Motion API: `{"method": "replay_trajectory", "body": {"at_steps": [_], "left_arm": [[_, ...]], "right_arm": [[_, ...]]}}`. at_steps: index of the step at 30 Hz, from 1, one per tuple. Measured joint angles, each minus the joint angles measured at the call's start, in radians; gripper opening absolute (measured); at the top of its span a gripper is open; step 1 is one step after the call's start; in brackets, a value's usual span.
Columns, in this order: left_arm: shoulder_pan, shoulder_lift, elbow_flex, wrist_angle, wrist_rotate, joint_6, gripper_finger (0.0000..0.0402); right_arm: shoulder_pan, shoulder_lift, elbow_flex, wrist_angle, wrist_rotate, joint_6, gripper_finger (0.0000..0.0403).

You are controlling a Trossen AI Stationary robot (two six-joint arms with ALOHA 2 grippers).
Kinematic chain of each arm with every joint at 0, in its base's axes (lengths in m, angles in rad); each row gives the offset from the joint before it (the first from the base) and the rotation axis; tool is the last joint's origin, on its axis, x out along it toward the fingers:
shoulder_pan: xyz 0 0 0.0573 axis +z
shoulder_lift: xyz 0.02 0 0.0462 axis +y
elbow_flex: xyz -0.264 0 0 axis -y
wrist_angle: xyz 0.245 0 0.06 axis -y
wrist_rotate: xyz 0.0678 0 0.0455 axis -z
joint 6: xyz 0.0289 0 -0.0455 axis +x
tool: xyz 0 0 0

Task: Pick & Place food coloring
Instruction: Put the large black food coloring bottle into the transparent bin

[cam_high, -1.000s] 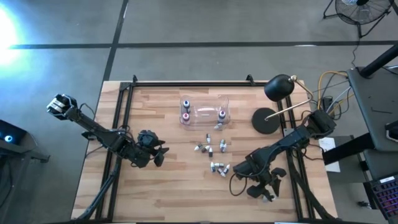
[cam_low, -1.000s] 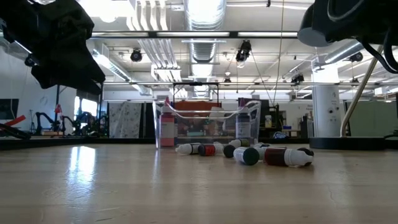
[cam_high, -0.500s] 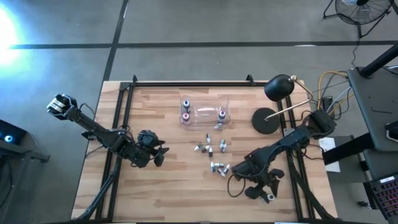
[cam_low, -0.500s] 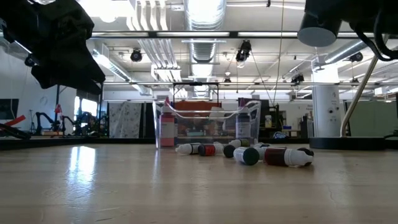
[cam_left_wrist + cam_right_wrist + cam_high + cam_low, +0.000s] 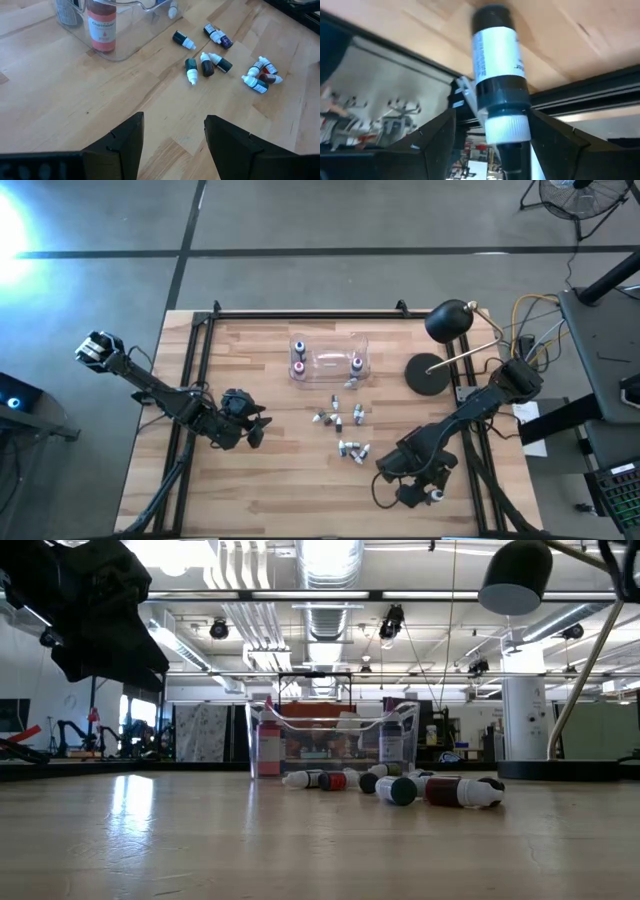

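Bright, even light falls from the ceiling strip lights [image 5: 330, 562], blown out to white in the low view. A white glare patch [image 5: 18, 220] burns the floor at the high view's left edge. The desk [image 5: 150, 802] mirrors a pale sheen. The dropper bottle [image 5: 499, 80] is blurred in the right wrist view.

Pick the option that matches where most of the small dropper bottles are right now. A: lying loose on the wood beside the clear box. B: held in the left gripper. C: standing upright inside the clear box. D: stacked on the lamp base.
A: the high view shows the dropper bottles scattered on the table next to the clear box.
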Motion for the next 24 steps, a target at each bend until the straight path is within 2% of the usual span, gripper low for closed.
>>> {"method": "replay_trajectory", "body": {"at_steps": [9,18,24], "left_arm": [[0.000,0.000,0.000,0.002,0.003,-0.002,0.0184],[0.000,0.000,0.000,0.004,0.004,-0.004,0.0184],[0.000,0.000,0.000,0.009,0.004,-0.008,0.0184]], "right_arm": [[0.031,0.000,0.020,-0.021,0.125,0.032,0.0235],[0.031,0.000,0.031,-0.023,0.135,0.045,0.0235],[0.031,0.000,0.042,-0.024,0.180,0.048,0.0235]]}}
